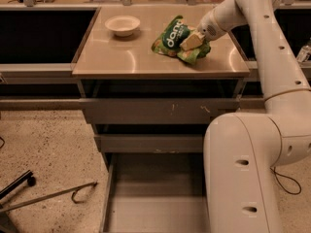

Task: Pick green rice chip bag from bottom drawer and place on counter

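The counter (121, 62) is a shiny tan square at the 12 o'clock side of the camera view. It sits on top of a grey cabinet. Lamp light makes pale spots on it. A dark shelf (43, 35) runs off from it toward 9 o'clock.

Under the counter are three grey drawers. The top drawer (146, 111) has scratches on its front. The middle drawer (146, 143) sits just under it. The bottom drawer (155, 212) is pulled out toward 6 o'clock, and its flat grey floor shows.

The floor (43, 144) is pale and speckled. A thin metal rod (53, 195) with a hook lies on it at 8 o'clock. A dark cable (286, 181) loops on the floor at 4 o'clock.

A white bowl (122, 24) stands at the counter's 10 o'clock corner.

The bag (171, 35) lies on the counter toward 2 o'clock, well apart from the bowl. It is green and crinkled. White letters on its dark green round spot read "dan"; the rest is hidden.

My arm (272, 57) is white and comes in from 3 o'clock. My gripper (192, 42) is opening at the bag's 3 o'clock end, and the bag bunches up around it.
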Robot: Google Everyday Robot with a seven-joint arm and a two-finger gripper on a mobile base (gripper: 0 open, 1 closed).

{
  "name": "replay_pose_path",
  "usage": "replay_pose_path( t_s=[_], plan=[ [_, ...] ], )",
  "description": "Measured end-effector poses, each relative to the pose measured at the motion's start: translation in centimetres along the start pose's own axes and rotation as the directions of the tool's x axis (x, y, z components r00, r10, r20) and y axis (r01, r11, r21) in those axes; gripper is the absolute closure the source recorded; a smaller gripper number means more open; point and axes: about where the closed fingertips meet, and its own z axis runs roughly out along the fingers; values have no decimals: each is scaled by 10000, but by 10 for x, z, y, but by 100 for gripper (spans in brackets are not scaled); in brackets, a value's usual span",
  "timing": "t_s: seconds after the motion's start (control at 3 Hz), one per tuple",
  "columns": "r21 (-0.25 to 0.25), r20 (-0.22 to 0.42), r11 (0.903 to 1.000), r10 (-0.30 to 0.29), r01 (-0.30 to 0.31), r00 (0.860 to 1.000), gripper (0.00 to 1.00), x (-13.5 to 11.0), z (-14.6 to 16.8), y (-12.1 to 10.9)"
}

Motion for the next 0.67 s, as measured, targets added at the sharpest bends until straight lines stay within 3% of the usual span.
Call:
replay_pose_path(
  t_s=[0.67],
  plan=[
    [-1,0,10000,0,0,10000,34,0,0,0]
  ],
)
